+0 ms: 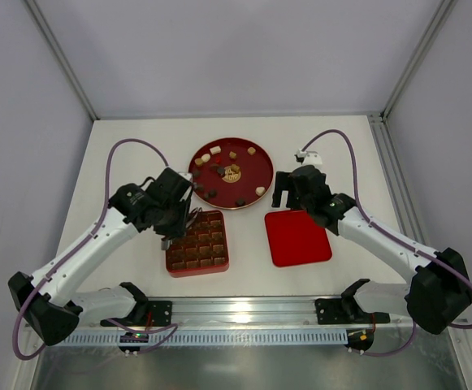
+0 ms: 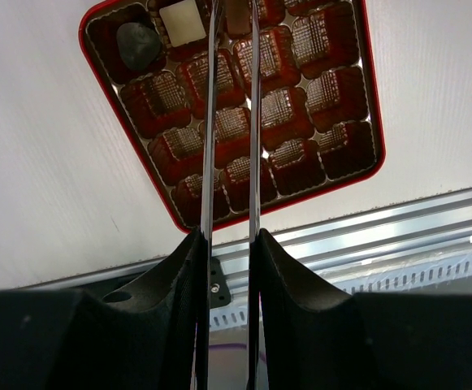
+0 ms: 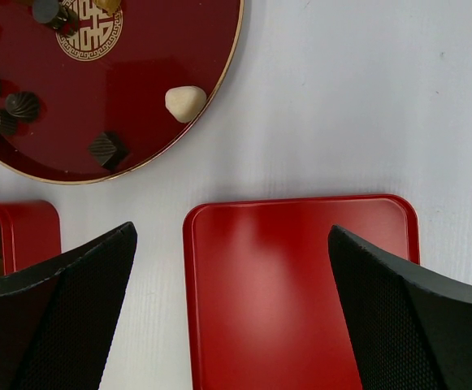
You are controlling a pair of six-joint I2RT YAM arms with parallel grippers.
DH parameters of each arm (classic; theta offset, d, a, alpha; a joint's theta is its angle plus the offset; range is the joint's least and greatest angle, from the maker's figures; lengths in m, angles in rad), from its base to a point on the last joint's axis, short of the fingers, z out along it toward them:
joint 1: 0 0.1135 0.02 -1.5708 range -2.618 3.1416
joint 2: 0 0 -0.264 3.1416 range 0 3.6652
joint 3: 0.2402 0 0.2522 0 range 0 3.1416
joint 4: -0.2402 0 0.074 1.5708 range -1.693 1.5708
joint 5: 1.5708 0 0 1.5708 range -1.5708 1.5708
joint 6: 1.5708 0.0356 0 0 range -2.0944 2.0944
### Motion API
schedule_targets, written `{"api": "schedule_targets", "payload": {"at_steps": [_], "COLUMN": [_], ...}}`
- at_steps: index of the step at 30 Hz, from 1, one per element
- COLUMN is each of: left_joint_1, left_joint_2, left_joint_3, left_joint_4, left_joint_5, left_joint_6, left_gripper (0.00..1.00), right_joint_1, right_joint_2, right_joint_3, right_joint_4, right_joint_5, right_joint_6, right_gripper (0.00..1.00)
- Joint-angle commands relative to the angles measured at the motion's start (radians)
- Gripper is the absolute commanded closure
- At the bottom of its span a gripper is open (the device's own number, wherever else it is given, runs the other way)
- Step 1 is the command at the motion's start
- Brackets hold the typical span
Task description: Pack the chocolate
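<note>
Several chocolate pieces (image 1: 219, 171), dark, tan and cream, lie loose on a round red plate (image 1: 252, 162). The square red tray (image 1: 211, 258) with its grid of cells sits in front of the plate. In the left wrist view a dark piece (image 2: 138, 45) and a cream-white piece (image 2: 181, 22) sit in cells of the tray's far row. My left gripper (image 2: 236, 10) hangs over that row, its thin blades shut on a tan-brown chocolate piece. My right gripper (image 3: 231, 230) stands wide open and empty above the far edge of the flat red lid (image 3: 300, 309).
The plate's rim (image 3: 219, 85) lies just beyond the lid, with a cream piece (image 3: 186, 102) and a dark cube (image 3: 107, 149) near it. The metal rail (image 1: 244, 313) with the arm bases runs along the near edge. Grey walls enclose the table.
</note>
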Motion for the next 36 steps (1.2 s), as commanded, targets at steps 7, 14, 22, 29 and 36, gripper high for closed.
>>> {"api": "schedule_targets", "payload": {"at_steps": [7, 14, 22, 29, 36], "left_joint_1": [-0.003, -0.003, -0.003, -0.002, -0.003], "left_joint_2": [0.035, 0.052, 0.062, 0.062, 0.058], "left_joint_3": [0.068, 0.076, 0.08, 0.094, 0.143], "left_joint_4": [-0.041, -0.049, -0.052, -0.053, -0.056], "left_joint_5": [-0.01, 0.007, 0.015, -0.004, -0.021], "left_joint_6": [0.078, 0.104, 0.118, 0.113, 0.101], "left_gripper": [0.69, 0.68, 0.6, 0.6, 0.6], "right_joint_1": [0.008, 0.008, 0.008, 0.008, 0.008], "right_joint_2": [-0.009, -0.009, -0.009, -0.01, -0.006], "right_joint_3": [0.013, 0.01, 0.007, 0.007, 0.012], "right_joint_4": [0.035, 0.035, 0.037, 0.038, 0.038], "right_joint_5": [0.009, 0.013, 0.017, 0.016, 0.013], "right_joint_6": [0.022, 0.022, 0.025, 0.025, 0.022], "right_gripper": [0.0, 0.0, 0.0, 0.0, 0.0]}}
